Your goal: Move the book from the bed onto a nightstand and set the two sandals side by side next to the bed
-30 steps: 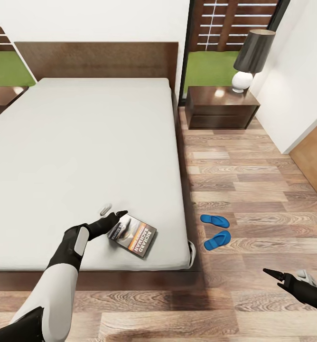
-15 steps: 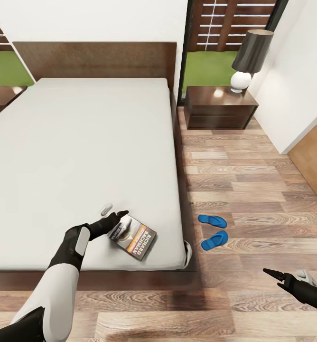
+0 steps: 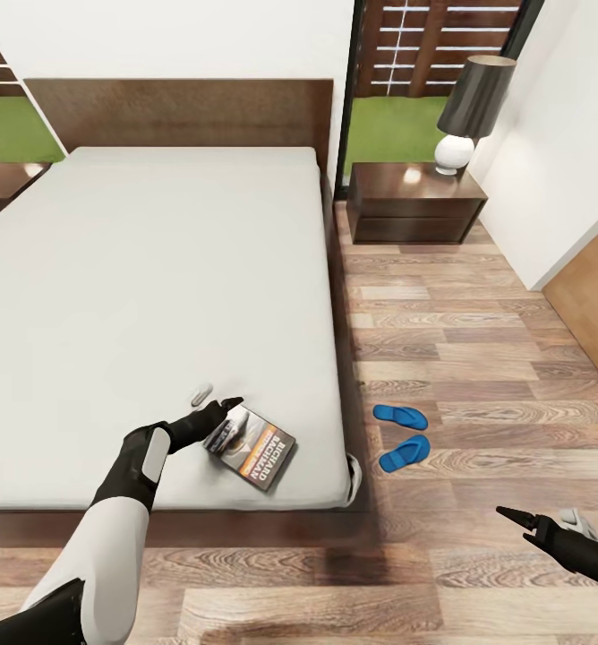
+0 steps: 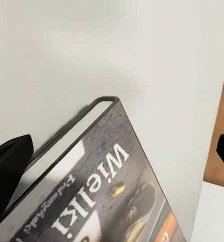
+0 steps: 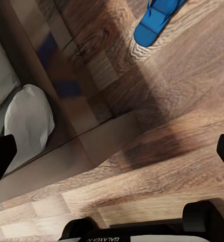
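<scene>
Left claw (image 3: 217, 408), fingers spread wide, straddles the book (image 3: 252, 445) by the bed's (image 3: 156, 269) foot edge, farther away than the right arm

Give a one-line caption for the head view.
Left gripper reaches the book on the bed; two sandals lie beside it.

Matt white cloth bed (image 3: 156, 269), glossy dark wood nightstand (image 3: 415, 202), grained wood floor (image 3: 478, 358), glossy paper book (image 3: 252, 445)
</scene>
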Controlling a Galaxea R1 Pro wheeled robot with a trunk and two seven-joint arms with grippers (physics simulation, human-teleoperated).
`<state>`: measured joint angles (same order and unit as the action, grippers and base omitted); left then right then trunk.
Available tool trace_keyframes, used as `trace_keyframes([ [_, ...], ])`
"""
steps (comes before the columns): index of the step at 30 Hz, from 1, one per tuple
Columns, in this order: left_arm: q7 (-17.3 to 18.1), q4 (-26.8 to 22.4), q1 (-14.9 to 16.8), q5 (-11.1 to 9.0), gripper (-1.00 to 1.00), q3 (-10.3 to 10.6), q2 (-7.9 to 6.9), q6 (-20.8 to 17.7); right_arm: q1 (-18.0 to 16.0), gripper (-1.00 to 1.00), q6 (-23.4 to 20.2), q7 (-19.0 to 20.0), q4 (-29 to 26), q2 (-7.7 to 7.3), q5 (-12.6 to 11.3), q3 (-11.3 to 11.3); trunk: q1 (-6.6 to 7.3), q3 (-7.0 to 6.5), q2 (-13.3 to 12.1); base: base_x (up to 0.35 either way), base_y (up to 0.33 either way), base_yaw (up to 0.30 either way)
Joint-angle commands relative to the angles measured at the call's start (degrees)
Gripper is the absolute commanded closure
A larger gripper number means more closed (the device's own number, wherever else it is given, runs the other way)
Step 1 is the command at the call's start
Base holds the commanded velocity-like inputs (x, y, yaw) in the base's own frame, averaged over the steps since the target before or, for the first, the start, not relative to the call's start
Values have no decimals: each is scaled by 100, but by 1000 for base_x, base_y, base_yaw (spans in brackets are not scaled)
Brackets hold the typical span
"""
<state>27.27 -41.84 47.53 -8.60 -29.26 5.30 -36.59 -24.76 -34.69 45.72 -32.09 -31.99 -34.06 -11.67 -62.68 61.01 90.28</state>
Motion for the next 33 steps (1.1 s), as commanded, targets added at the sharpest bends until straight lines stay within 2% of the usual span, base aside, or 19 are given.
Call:
trace_keyframes([
  [1,-2,1,2,60,-100,-27,6,-42,-2,-100,-38,7,1,0,-22,-10,0,4,2,-71,0,0],
  [8,-2,0,2,60,-100,-27,6,-42,-2,-100,-38,7,1,0,-22,-10,0,4,2,-161,0,0],
  [19,-2,6,2,60,-100,-27,6,-42,-2,-100,-38,7,1,0,-23,-10,0,4,2,-7,0,-2],
  [25,-2,5,2,60,-100,-27,6,-42,-2,-100,-38,8,-4,0,-24,-10,0,-5,2,0,0,-174],
  [33,-2,1,2,60,-100,-27,6,-42,-2,-100,-38,24,-4,0,-30,-10,0,-8,2,0,0,-21],
])
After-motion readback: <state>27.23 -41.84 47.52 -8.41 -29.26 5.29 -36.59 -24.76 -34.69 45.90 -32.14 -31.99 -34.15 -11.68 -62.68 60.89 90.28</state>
